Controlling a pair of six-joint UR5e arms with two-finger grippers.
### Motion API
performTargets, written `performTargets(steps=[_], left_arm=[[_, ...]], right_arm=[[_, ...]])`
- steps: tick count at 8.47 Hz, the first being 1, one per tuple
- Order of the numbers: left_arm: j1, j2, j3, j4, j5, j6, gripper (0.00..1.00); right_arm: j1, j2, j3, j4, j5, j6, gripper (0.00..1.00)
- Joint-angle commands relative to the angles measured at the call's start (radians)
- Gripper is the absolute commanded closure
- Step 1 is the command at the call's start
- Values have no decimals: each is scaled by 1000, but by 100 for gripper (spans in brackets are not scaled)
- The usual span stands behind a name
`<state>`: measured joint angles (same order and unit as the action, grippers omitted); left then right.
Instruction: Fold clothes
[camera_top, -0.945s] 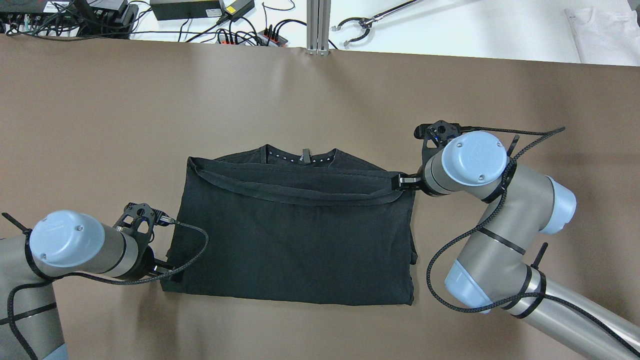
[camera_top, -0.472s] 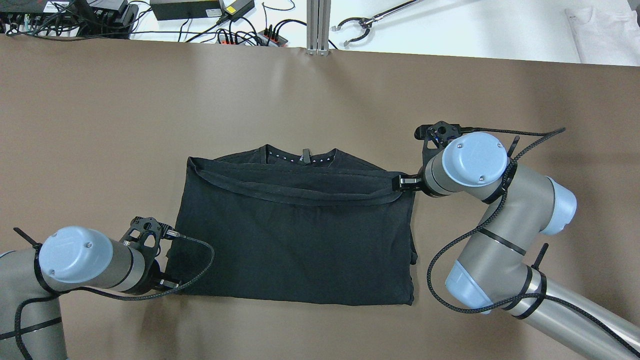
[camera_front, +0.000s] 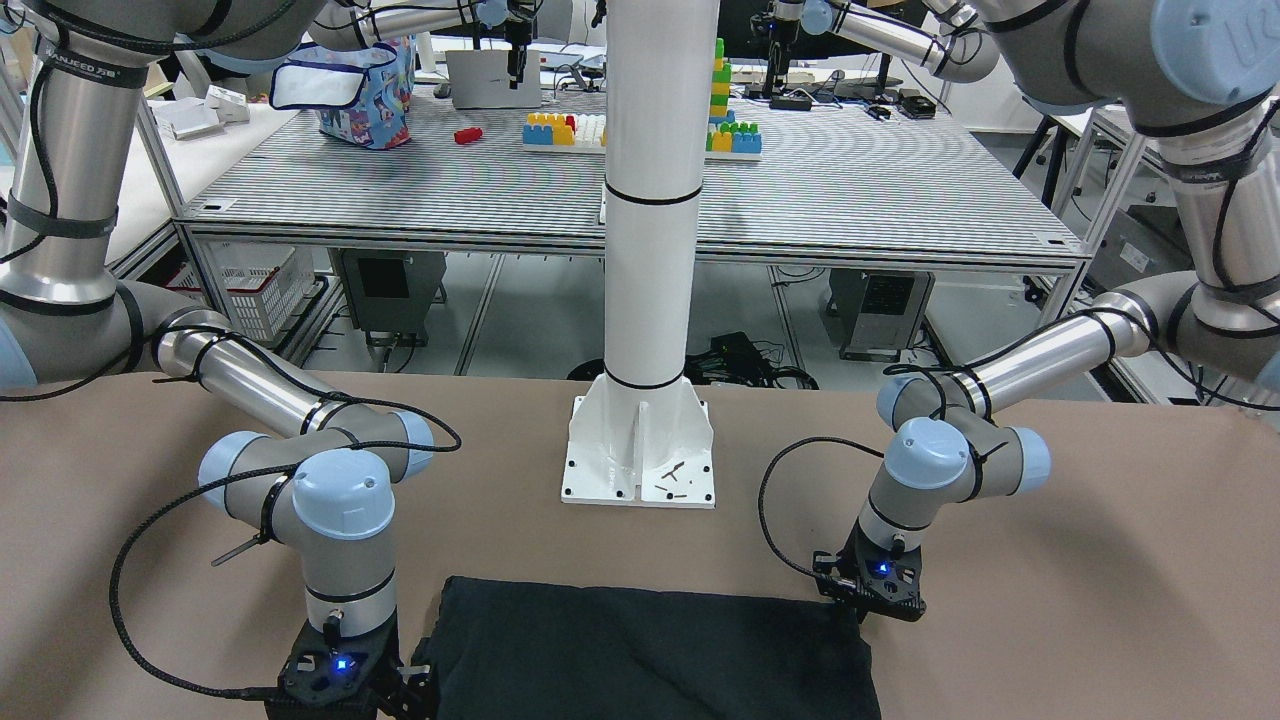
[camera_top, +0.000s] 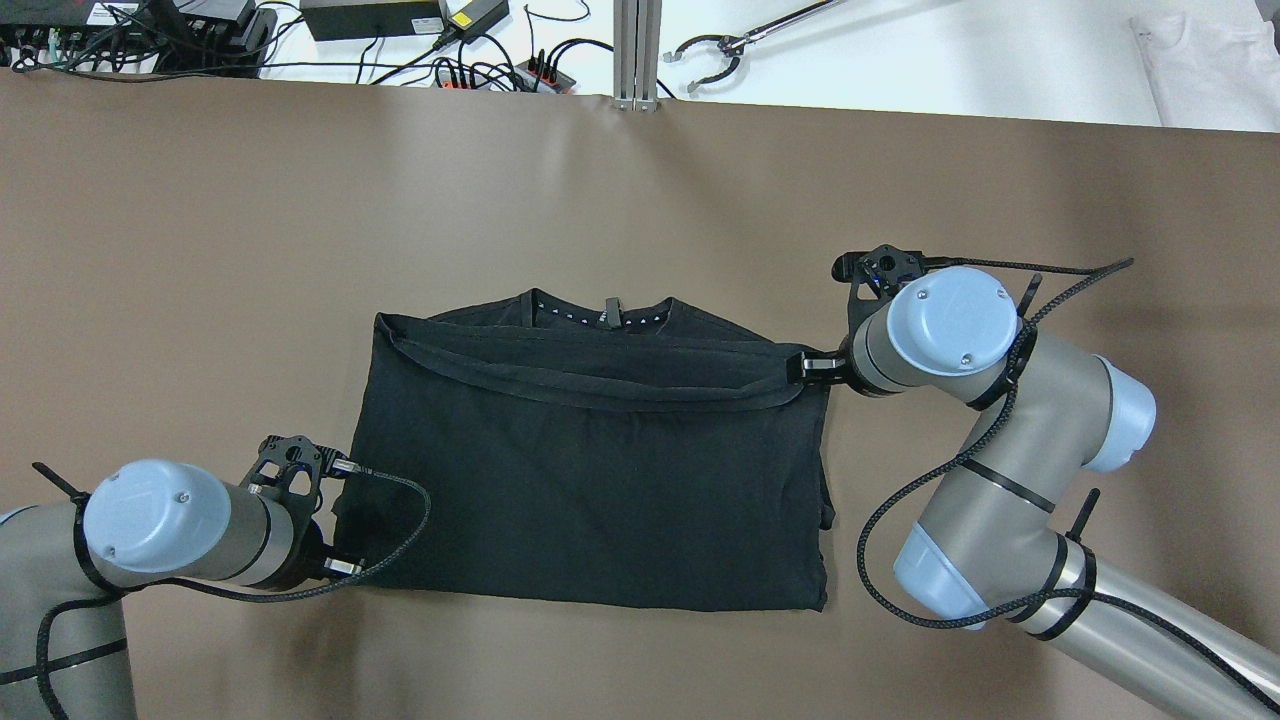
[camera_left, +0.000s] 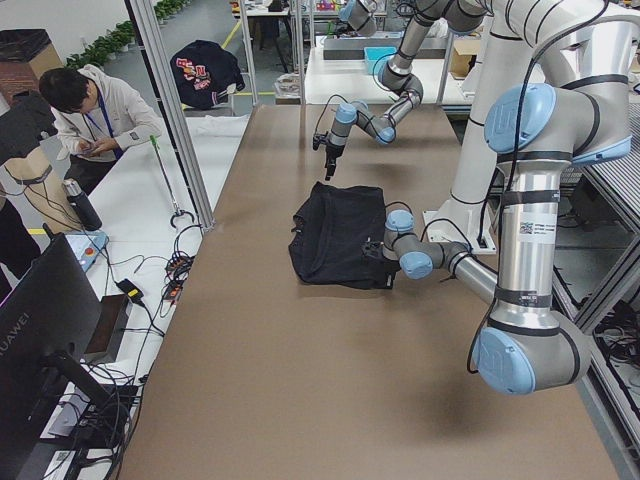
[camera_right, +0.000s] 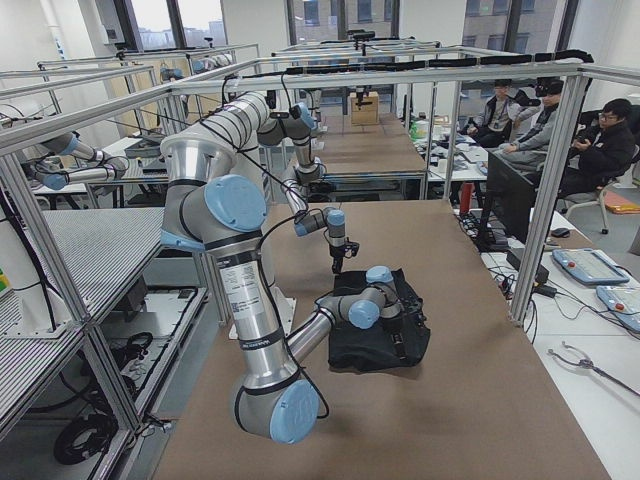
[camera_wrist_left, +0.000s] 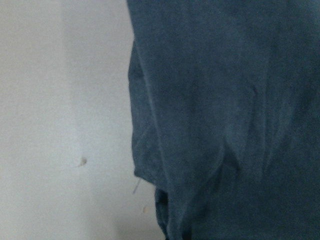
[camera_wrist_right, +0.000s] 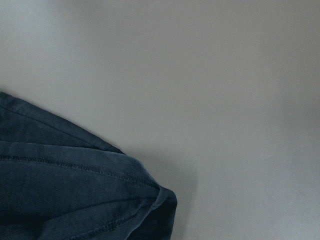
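The clothes (camera_top: 600, 480) are one black garment lying flat on the brown table, with its hem folded up toward the collar. It also shows in the front view (camera_front: 650, 650) and the left wrist view (camera_wrist_left: 225, 100). My right gripper (camera_top: 806, 368) sits at the right end of the folded hem, which runs taut into its tips, so it looks shut on the fabric. The right wrist view shows that cloth corner (camera_wrist_right: 60, 185). My left gripper (camera_top: 342, 568) is low at the garment's near-left corner. Its jaws are nearly shut.
The white pole's base plate (camera_front: 638, 455) stands on the table behind the garment. Cables and power bricks (camera_top: 450, 40), a grabber tool (camera_top: 720, 50) and a white cloth (camera_top: 1210, 60) lie beyond the far edge. An operator (camera_left: 90, 110) stands beside the table.
My left arm has moved toward the table's near edge and slightly right, to the garment's near-left corner. The right gripper has shifted barely to the right. The garment has not moved.
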<state>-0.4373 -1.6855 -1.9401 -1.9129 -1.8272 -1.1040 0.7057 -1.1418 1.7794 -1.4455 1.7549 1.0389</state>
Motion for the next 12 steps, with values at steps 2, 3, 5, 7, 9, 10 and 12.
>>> performTargets(steps=[2,3,5,7,9,10,12], left_arm=[[-39,-2,1,5,8,27,100],[-91,-9,13,8,11,109,100],[-261,-138,158,15,-15,246,100],[-375,-335,387,15,-17,327,100],[-446,-539,621,12,-20,381,100],[-455,-665,776,5,-17,389,100],[-455,-881,1095,-108,3,389,100]], right_arm=[[0,1,-1,0,0,0,6],[0,-1,-1,0,-2,1,6],[-2,-1,-1,0,-2,7,6],[-5,-1,-1,0,-2,7,6],[-6,-1,-3,0,-3,6,6],[-6,-1,-3,0,-3,6,6],[-6,-1,-3,0,-3,4,6]])
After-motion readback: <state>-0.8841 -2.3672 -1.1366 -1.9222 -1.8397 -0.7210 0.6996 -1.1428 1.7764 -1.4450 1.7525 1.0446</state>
